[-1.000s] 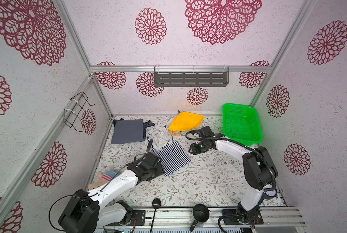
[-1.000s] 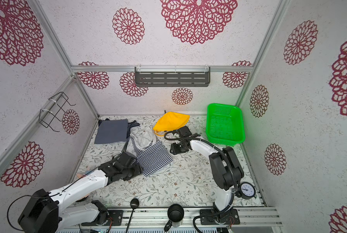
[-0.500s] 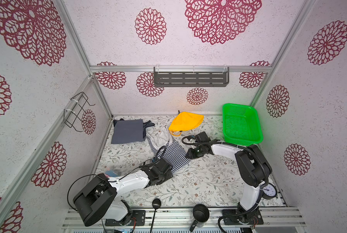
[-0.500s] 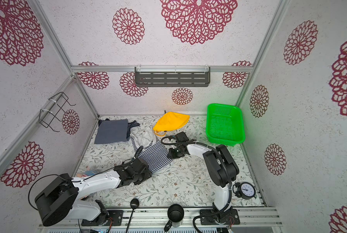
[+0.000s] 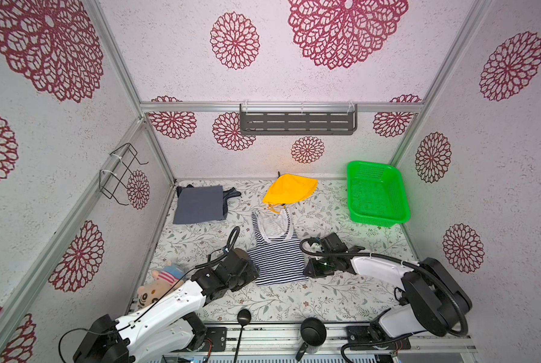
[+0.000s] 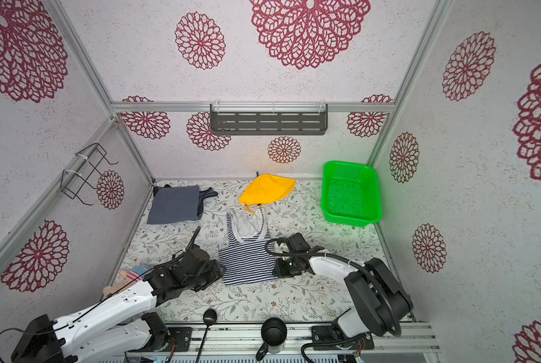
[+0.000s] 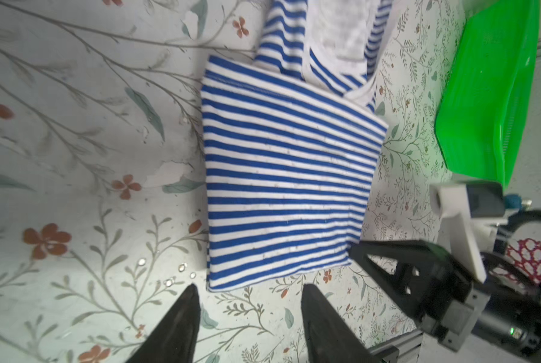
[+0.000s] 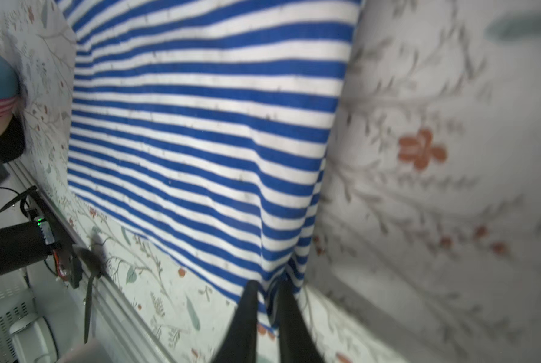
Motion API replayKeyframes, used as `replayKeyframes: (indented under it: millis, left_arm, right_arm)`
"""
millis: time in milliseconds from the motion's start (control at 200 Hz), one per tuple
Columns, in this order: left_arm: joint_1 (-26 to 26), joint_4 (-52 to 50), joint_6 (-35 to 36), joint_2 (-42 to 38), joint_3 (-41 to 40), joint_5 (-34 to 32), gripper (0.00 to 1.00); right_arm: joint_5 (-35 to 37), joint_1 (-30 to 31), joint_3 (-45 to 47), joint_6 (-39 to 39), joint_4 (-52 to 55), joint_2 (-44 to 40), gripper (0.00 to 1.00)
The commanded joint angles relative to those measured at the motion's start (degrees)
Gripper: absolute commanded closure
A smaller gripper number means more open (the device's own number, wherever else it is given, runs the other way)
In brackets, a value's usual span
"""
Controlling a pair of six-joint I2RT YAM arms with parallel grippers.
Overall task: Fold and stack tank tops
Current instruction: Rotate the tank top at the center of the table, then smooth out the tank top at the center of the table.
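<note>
**Both Grippers Down at the Striped Hem**

Start at the right gripper [image 8: 267, 284]. Fingers nearly together, with a puckered corner of the striped tank top [image 8: 200, 125] pinched between. Looks like a hold on that hem corner. Now to the left gripper [image 7: 249, 287]. Fingers wide apart, nothing held, parked just short of the other hem corner. Not touching it, as far as can be told.

Step out a little. Striped tank top flat on the table [image 5: 294, 298], in the middle, between the two grippers. Long way of it running from near to far: hem close to the grippers, straps far off by the yellow hat [image 5: 289, 188]. So straight ahead of both grippers, one corner each, both about as near. Probably a release next, with the hem left flat and both grippers moving up to the sides nearer the straps.

Farther out, the grey tank top [image 5: 200, 204], already folded, in the far left corner, well apart from the striped one. Likely the spot for the stack. Green basket [image 5: 369, 163] at the far right, soft toy [image 5: 162, 279] at the near left.

Compared with a second ago: striped tank top crooked then and up near the hat, now straight and drawn closer to the near edge. Right gripper up by the hat then, now down at the hem. Left gripper closer to the near edge too. Grey tank top, hat and basket unmoved.
</note>
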State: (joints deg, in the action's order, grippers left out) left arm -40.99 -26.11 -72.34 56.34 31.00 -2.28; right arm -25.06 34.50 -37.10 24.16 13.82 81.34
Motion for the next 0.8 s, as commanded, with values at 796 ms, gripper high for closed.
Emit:
replayKeyframes:
  millis: [796]
  left_arm:
    - [16.26, 21.15, 13.79, 33.08, 8.91, 10.73, 0.47]
  right_arm:
    - [1.75, -7.43, -25.52, -4.15, -3.04, 21.24, 0.64]
